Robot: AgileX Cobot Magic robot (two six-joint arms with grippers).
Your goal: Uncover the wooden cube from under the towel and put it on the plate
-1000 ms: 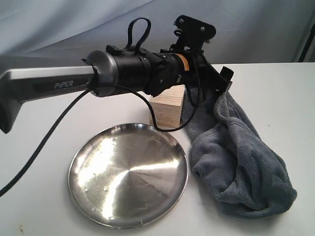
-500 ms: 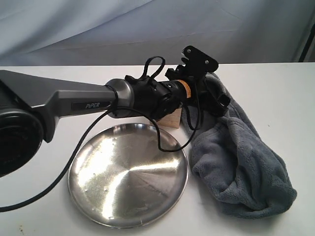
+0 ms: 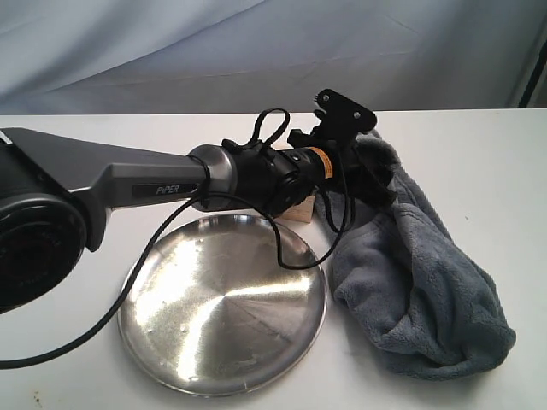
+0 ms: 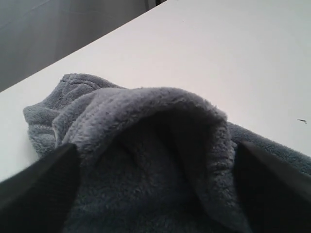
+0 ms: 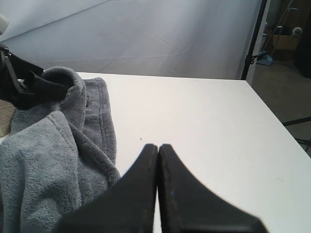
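Note:
The blue-grey towel (image 3: 419, 290) lies bunched to the right of the steel plate (image 3: 214, 316). My left gripper (image 3: 380, 179) rests low on the towel's far end. In the left wrist view my left gripper (image 4: 155, 145) is open, its fingers (image 4: 39, 189) wide apart with a raised fold of towel (image 4: 146, 111) between them. Only a corner of the pale wooden cube (image 3: 299, 207) shows behind the left arm, just beyond the plate. A sliver of the cube (image 5: 4, 119) also shows beside the towel (image 5: 43, 155). My right gripper (image 5: 158, 145) is shut and holds nothing, above bare table right of the towel.
A white table (image 3: 479, 162) carries everything, with a grey backdrop behind it. The left arm and its black cable (image 3: 282, 248) hang over the plate's far rim. Stands and clutter sit off the table's far right (image 5: 286, 39).
The left arm has come down from its raised pose. The towel still lies to the right of the cube. The arm now hides most of the cube.

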